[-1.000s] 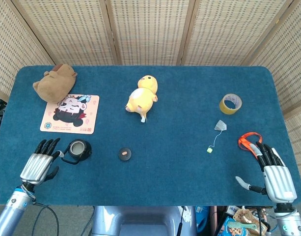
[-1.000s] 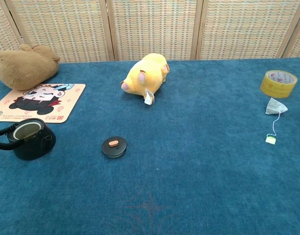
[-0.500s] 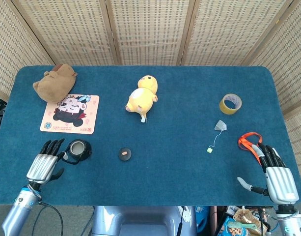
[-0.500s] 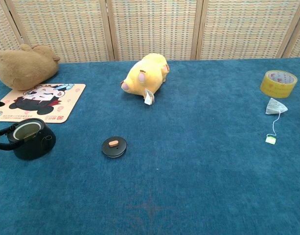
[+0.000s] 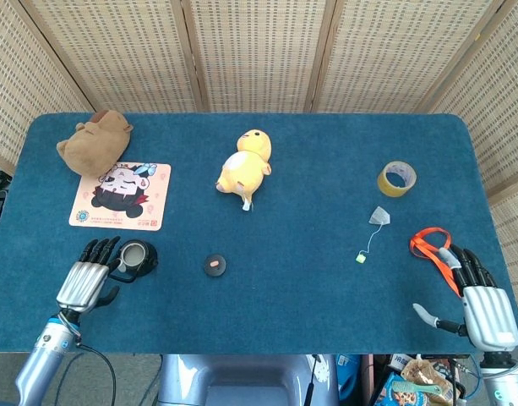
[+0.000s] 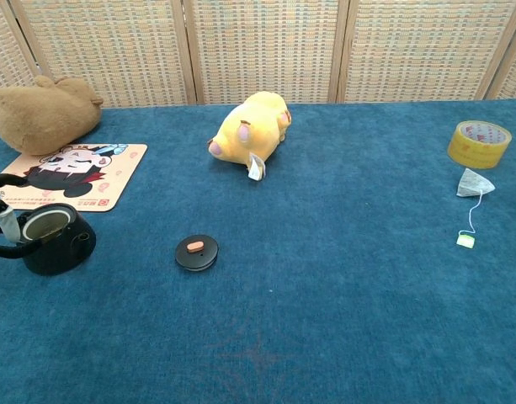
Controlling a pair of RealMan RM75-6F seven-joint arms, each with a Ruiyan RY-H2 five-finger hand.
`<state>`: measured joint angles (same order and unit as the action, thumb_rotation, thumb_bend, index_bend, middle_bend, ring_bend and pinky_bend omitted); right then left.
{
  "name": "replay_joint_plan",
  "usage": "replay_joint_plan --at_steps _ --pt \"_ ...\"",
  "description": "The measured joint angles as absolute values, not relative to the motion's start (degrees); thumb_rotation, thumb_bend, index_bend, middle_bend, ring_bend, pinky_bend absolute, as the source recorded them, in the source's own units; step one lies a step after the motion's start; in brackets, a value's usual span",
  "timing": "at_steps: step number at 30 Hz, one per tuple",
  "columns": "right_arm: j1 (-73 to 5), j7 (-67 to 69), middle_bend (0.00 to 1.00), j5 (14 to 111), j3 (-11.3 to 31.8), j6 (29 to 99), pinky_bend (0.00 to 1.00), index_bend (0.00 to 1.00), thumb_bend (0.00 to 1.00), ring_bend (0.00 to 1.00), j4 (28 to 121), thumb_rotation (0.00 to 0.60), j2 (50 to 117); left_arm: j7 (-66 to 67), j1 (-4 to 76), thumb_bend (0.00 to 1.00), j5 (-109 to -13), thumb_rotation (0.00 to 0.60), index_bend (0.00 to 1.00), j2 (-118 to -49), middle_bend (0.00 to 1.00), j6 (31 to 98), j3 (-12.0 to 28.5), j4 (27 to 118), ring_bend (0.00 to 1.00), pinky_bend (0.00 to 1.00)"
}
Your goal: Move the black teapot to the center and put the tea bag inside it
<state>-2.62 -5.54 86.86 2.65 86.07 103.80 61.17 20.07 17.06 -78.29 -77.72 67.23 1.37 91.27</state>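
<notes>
Two hands at the near edge, nothing held.
My left hand (image 5: 88, 279), fingers apart, sits beside the black teapot (image 5: 137, 258); my right hand (image 5: 481, 300) hovers spread, tea bag (image 5: 378, 216) well apart.

The left hand (image 5: 87, 279) is low and the right hand (image 5: 481, 309) hovers, fingers apart.

Readable text: none in either view.
Cartoon mat (image 5: 121, 196), table 10 o'clock: small print along lower edge, too fine to read.
Tape roll (image 5: 396, 178): no legible marking.
</notes>
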Motion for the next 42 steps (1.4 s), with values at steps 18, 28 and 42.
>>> replay_joint_plan --at_steps 18,28,42 --pt "-2.6 -5.7 0.12 86.7 2.8 85.9 0.24 0.07 0.35 0.01 103.8 0.244 61.2 17.4 18.1 0.37 -76.7 0.600 0.54 -79.8 0.00 65.9 1.3 90.0 0.00 0.00" --pt "-2.6 -6.0 0.12 87.1 2.7 86.0 0.24 0.07 0.35 0.01 104.0 0.242 61.5 17.9 18.3 0.43 -76.2 0.600 0.56 -79.9 0.00 66.1 1.1 89.8 0.00 0.00" --pt "-3.7 -6.7 0.12 87.1 3.0 84.7 0.24 0.07 0.35 0.01 104.4 0.244 61.7 16.7 18.7 0.52 -76.7 0.600 0.57 -79.7 0.00 66.8 1.4 90.1 0.00 0.00"
